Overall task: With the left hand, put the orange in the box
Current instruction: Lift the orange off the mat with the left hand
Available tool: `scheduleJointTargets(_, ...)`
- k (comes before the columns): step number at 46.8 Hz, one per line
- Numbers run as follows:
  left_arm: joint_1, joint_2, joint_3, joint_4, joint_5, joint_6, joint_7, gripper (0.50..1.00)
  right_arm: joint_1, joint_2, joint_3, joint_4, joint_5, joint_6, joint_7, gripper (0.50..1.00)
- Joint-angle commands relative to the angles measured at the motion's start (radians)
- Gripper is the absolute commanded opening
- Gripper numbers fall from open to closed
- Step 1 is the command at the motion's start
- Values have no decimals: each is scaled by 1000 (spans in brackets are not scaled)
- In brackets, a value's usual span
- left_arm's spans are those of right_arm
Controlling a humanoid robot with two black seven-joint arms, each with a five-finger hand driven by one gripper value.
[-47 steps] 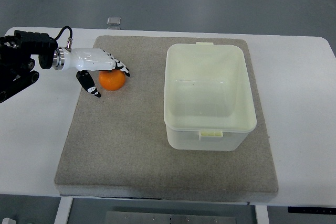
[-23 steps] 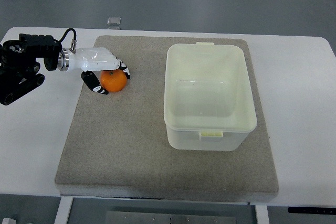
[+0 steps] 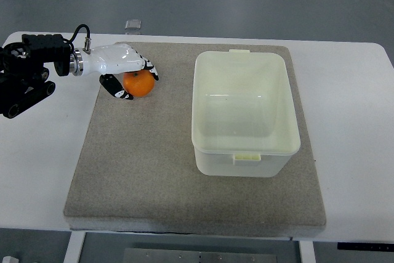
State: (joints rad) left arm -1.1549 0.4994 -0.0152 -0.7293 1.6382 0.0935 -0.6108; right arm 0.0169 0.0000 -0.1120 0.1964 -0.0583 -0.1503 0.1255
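While no writing can be read anywhere, the box [image 3: 246, 113] stands open and empty on the grey mat [image 3: 148, 170], well to the right of the fingers [image 3: 148, 69]. The left hand [image 3: 123, 66] reaches in level from the left, fingers curled around the orange [image 3: 140, 84], thumb against its near side.

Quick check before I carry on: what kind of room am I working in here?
Probably a lab or test workstation: a white table on grey flooring, a grey felt mat as work surface, and just a translucent plastic box and an orange in the left hand.
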Motion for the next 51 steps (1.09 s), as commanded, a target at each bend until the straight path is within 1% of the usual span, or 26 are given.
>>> scheduleJointTargets(1,-6,5,0,-4,-32,-3,0,500,0,0,0,0,0,0,-1,932)
scheduleJointTargets(5,-16,25,0,-35,-66,-6,0,500,0,0,0,0,0,0,-1,932)
scheduleJointTargets(18,-106,192,-2,-272,-135,-9,0,500,0,0,0,0,0,0,-1,932)
scheduleJointTargets(29,-180,292,-2,-423,-170,-11,0,500,0,0,0,0,0,0,-1,932)
scheduleJointTargets(51,-238,311,-20,-607,-193,-14,0,500,0,0,0,0,0,0,0,932)
